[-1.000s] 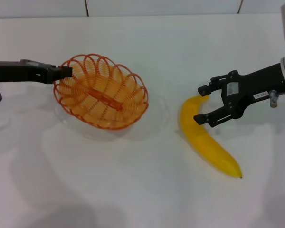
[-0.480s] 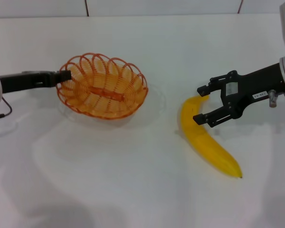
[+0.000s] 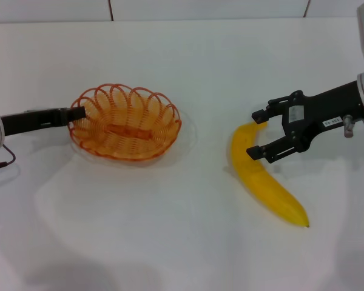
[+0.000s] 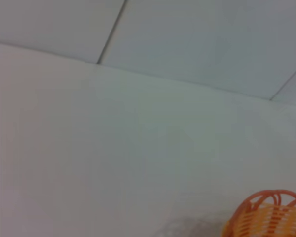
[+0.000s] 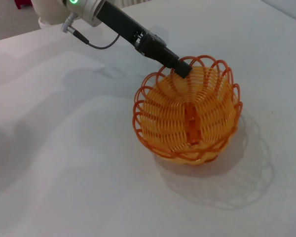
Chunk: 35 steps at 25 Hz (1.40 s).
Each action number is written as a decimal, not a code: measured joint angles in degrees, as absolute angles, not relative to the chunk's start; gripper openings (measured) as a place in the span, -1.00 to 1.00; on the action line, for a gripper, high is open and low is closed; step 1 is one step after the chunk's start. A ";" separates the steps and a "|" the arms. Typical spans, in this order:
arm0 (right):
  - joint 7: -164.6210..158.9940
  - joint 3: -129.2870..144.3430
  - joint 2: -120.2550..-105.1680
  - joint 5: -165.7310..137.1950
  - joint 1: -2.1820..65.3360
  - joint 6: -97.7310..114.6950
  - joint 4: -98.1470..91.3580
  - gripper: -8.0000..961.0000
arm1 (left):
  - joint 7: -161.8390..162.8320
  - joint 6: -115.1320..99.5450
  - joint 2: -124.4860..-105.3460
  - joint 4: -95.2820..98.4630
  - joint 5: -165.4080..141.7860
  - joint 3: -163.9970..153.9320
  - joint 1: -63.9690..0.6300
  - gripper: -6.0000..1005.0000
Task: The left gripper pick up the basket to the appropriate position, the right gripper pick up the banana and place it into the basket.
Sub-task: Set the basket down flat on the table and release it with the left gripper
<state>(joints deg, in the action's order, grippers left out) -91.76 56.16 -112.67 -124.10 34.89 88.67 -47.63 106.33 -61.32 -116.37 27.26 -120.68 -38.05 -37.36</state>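
Left gripper pinching basket rim. Right gripper fingers spread wide, straddling banana upper end.

Basket left on table; banana right, well apart.

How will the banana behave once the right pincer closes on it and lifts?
The banana looks smooth and glossy, so it may slip between the fingers. The open right pincer brackets its upper end, well off the middle, so the long lower part will probably droop or swing. Its curved body could rock on the table if nudged.
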 joint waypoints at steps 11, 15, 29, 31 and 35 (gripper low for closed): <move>-91.82 56.16 -112.93 -124.97 34.97 88.69 -47.63 0.86 | 106.41 -60.56 -116.37 26.66 -120.66 -38.05 -36.81 -0.71; -91.83 56.16 -113.12 -125.45 35.05 88.69 -47.63 0.86 | 106.11 -60.55 -116.42 26.64 -120.67 -38.11 -36.81 -0.69; -91.85 56.16 -113.53 -125.60 34.96 88.36 -47.63 0.86 | 105.08 -59.77 -116.81 25.98 -120.55 -38.28 -36.80 -0.61; -91.85 56.16 -113.55 -125.60 34.87 88.25 -47.63 0.86 | 104.44 -59.86 -116.81 25.98 -119.98 -38.32 -36.81 -0.56; -91.84 56.16 -113.56 -125.60 34.83 88.17 -47.36 0.86 | 102.52 -61.92 -116.72 26.27 -117.98 -38.58 -36.57 -0.40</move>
<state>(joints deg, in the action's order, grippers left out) -91.84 56.16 -113.56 -125.60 34.83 88.17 -47.36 102.52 -61.92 -116.72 26.27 -117.98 -38.58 -36.57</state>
